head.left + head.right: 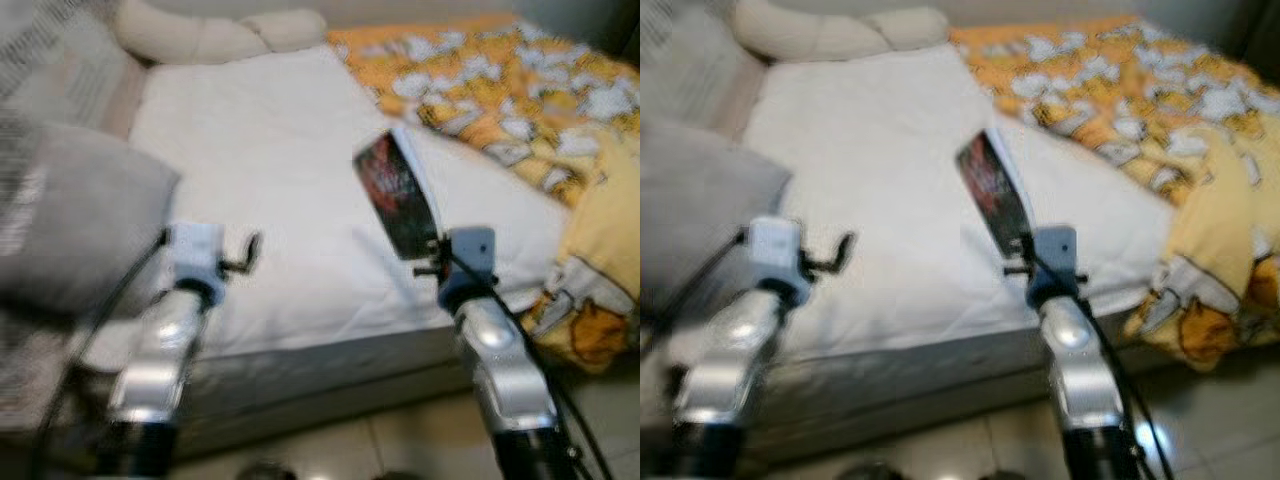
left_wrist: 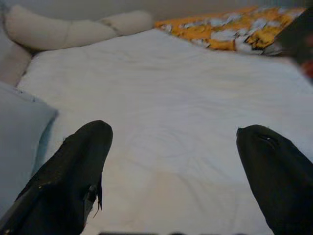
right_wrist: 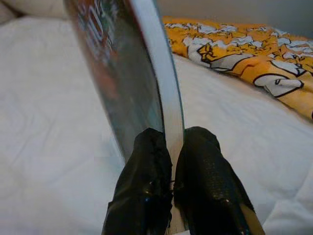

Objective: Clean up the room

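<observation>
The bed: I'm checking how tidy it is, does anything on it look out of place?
Yes. The orange patterned blanket lies bunched on the robot's right of the bed, one end spilling over the edge toward the floor. The right gripper is shut on a book, holding it edge-up above the white sheet.

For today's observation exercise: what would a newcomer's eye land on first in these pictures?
First, the book with a dark red cover, held up on edge above the white mattress, pinched at its lower end by the right gripper. Next, the orange and yellow patterned blanket bunched on the bed's right side. The left gripper hovers open over bare mattress, beside a grey pillow.
</observation>
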### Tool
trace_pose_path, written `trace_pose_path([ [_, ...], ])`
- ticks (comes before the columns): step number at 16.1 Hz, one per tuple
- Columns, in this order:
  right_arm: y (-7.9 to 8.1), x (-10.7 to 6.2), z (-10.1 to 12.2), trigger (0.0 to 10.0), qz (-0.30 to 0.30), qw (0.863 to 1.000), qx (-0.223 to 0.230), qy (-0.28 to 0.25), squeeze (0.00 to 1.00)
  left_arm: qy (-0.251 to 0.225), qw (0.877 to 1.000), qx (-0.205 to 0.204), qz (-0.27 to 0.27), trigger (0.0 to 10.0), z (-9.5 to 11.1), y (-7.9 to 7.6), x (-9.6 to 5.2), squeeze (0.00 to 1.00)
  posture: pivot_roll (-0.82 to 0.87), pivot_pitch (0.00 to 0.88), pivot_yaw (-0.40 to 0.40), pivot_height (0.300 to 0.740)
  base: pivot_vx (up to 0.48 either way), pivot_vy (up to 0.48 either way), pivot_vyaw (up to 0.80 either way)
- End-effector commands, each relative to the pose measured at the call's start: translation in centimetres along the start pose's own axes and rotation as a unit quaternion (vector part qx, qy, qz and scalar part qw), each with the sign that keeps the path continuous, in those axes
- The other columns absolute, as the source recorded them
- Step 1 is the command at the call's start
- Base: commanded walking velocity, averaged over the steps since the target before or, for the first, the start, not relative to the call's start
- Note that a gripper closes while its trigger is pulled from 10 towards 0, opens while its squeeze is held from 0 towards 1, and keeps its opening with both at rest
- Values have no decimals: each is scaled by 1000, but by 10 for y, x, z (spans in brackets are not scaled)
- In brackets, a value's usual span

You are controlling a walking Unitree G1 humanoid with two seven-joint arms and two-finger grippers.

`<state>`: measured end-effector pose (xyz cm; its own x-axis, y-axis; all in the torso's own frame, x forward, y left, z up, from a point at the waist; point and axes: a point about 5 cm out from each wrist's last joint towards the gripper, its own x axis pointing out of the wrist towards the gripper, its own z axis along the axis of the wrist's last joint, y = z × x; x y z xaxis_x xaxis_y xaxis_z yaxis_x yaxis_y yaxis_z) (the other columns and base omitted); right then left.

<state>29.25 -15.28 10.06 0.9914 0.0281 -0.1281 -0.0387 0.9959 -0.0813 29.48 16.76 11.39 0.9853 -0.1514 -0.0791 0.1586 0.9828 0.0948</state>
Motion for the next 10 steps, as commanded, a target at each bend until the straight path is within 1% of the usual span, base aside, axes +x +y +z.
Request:
trace_pose_path([
  [1, 0, 3, 16, 10000, -3, 999, 5, -34, 0, -12, 1000, 13, 21, 10000, 6, 9, 2, 31, -52, 0, 16, 740, 0, 0, 0],
  [6, 0, 3, 16, 10000, -1, 999, 10, -34, 0, -24, 999, -4, 42, 10000, 8, 11, 4, 59, -53, 0, 13, 740, 0, 0, 0],
  [7, 0, 3, 15, 10000, 0, 999, 10, -34, 0, -25, 999, -5, 43, 10000, 8, 11, 4, 59, -52, 0, 12, 740, 240, 0, 0],
  [9, -3, 4, 14, 10000, -17, 999, -11, -29, 0, -25, 999, -6, 46, 10000, 9, 12, 4, 59, -51, 0, 10, 740, 279, 0, 0],
  [10, -5, 5, 14, 10000, -20, 999, -22, -25, 0, -25, 999, -5, 47, 10000, 8, 13, 4, 63, -52, 0, 11, 740, 296, 0, 800],
])
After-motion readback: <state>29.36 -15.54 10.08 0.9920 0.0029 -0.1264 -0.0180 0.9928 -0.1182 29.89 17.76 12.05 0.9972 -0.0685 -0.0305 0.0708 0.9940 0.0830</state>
